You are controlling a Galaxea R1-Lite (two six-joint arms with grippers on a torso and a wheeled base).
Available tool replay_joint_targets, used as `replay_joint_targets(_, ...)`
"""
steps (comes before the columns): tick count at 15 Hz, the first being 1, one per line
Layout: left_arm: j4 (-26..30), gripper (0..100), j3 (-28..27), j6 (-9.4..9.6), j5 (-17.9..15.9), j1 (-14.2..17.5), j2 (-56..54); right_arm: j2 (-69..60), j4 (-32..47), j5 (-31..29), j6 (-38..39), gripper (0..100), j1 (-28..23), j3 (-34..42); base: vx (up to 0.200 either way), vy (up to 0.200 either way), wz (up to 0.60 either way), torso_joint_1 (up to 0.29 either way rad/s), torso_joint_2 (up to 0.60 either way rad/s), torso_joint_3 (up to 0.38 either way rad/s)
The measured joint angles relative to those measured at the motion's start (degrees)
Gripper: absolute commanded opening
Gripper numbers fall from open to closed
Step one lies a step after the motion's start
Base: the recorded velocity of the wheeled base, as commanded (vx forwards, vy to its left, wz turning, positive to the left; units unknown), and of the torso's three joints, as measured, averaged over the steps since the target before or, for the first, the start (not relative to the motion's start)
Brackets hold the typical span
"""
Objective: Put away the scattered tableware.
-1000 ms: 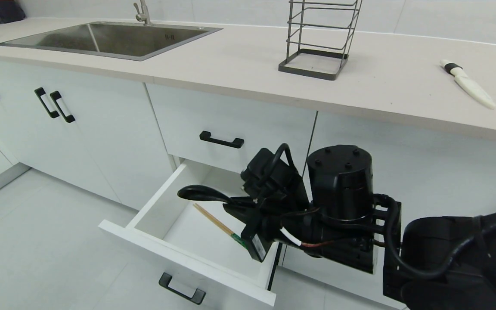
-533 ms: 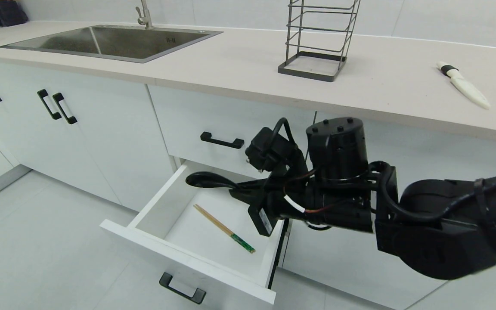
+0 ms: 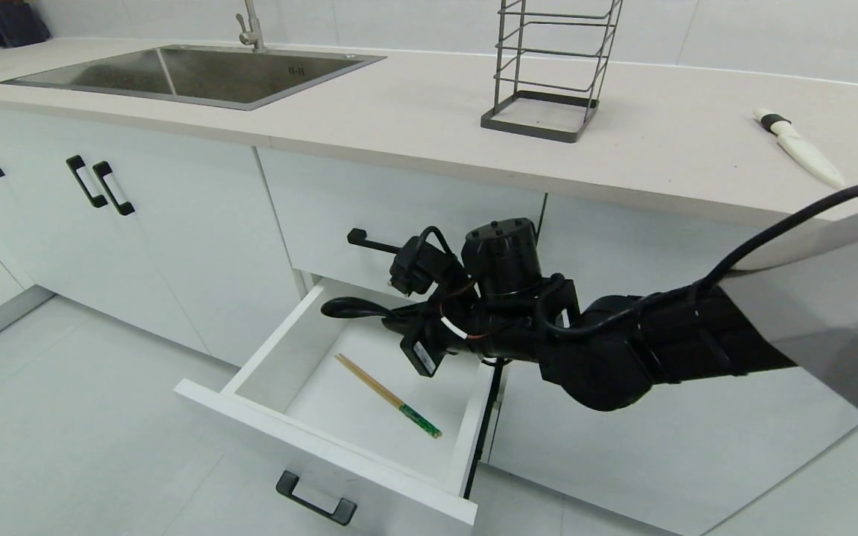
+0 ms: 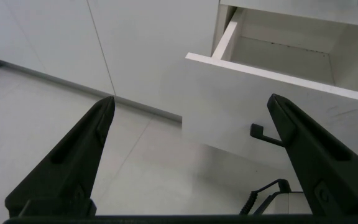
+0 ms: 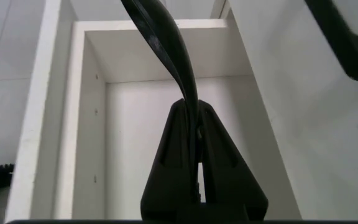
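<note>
- Black spoon (image 3: 351,307), clamped in the right claw (image 3: 399,324), hangs mid-frame above the open drawer (image 3: 325,449), its long axis pointing left
- Chopsticks (image 3: 388,395) lie below it in the drawer; left claw (image 4: 190,106) gapes empty

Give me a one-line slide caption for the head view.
Putting away tableware: right gripper shut on a black spoon above the open drawer, chopsticks lying inside.
</note>
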Motion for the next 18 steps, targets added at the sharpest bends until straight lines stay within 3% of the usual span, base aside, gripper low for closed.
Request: replay_joint_targets(18, 0.00, 100, 0.00, 0.00, 0.00, -0.04, 0.00, 15.88, 1.15, 2.38, -1.83, 0, -0.17, -12.32, 0.000, 0.000, 0.00, 0.000, 0.00, 0.000)
